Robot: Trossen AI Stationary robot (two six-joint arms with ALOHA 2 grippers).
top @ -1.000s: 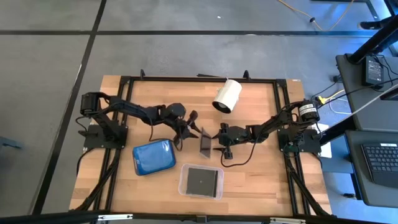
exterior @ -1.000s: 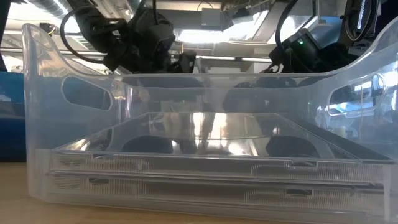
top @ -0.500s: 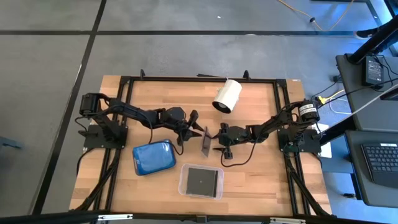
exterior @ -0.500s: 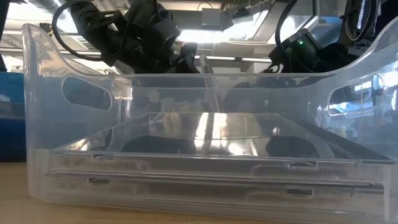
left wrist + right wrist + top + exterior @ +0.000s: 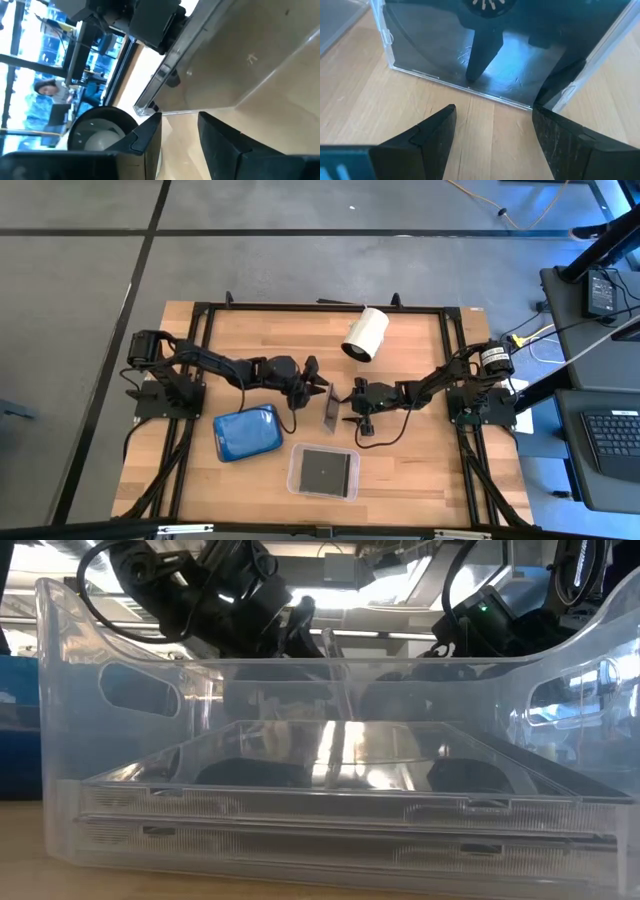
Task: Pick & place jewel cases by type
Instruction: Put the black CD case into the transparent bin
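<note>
You are seeing one jewel case (image 5: 329, 408) standing on its edge near the middle of the high view, between the two grippers. In that view it is showing as a thin dark sliver, tilted a little.

The left gripper (image 5: 316, 379) is sitting just at the upper left of this case. Its fingers (image 5: 148, 137) are standing apart with a gap between them, and the clear edge of the case (image 5: 235, 65) is filling the upper right of the left wrist view, just beyond the fingertips. They are not pinching the case.

The right gripper (image 5: 347, 400) is reaching in from the right of the high view, just beside the case. Its fingers (image 5: 432, 131) are spread wide, and the case (image 5: 485, 55) is standing on the wood in front of them, right up against one of the tips. This gripper is not holding anything.

Below the case in the high view, a clear tray (image 5: 297, 478) is lying with dark cases (image 5: 325, 470) stacked flat inside; in the low view this tray (image 5: 60, 690) is filling almost the whole frame. At the lower left of the upright case, a second tray (image 5: 246, 431) is looking all blue. You cannot tell how many cases are lying in it.

A white cylinder (image 5: 365, 333) is lying in the upper middle of the table (image 5: 420, 470). A person (image 5: 47, 89) is showing far at the left of the left wrist view.
</note>
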